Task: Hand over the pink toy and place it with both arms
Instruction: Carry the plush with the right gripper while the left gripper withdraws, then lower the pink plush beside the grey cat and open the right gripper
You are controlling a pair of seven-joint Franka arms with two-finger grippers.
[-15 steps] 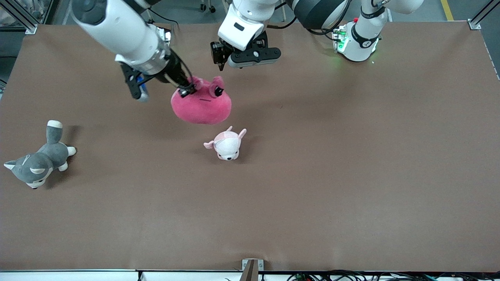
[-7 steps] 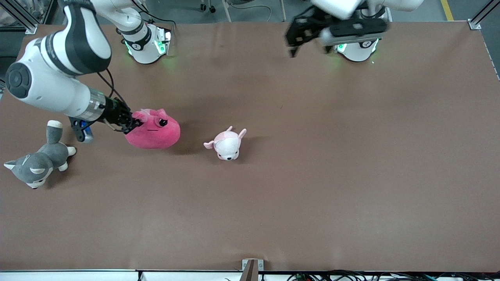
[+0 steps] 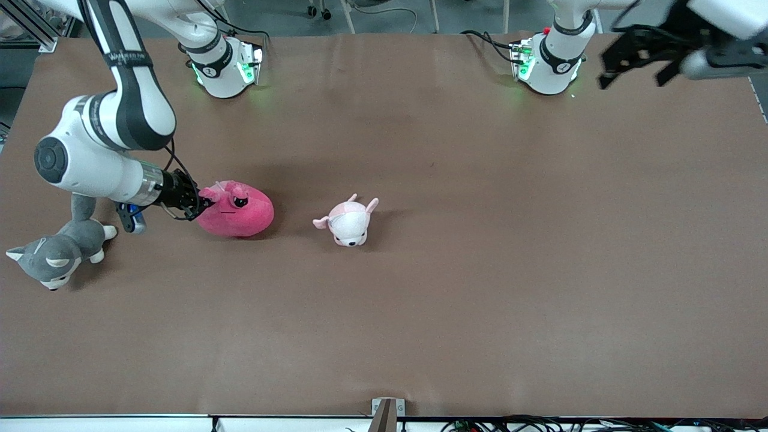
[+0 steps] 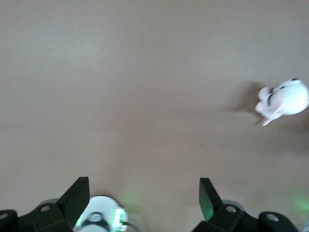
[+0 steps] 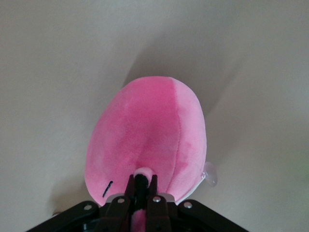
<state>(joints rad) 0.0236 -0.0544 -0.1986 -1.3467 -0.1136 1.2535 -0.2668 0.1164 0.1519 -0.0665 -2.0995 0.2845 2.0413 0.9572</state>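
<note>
Judging by how things lie, you are at the very end of the placing step: the right gripper (image 3: 201, 203) is clenched on a small nub at the top edge of the pink toy (image 3: 237, 211), and in the right wrist view its fingers (image 5: 129, 193) pinch that nub (image 5: 143, 173) tightly while the toy's body (image 5: 149, 140) spreads out just ahead of them. From the front the toy still hangs from the gripper's tips, a little above the brown table, with the grey-and-white plush (image 3: 57, 252) near the arm's wrist and the small pale pink plush (image 3: 348, 222) apart from the toy, toward the left arm's end. The left gripper (image 3: 639, 54) is up in the air beside its own base with its fingers (image 4: 77, 195) spread wide and nothing between them, so its share looks finished and it is still moving away. What remains for you, as far as can be judged, is to let go of the nub and lift the right arm clear.
</note>
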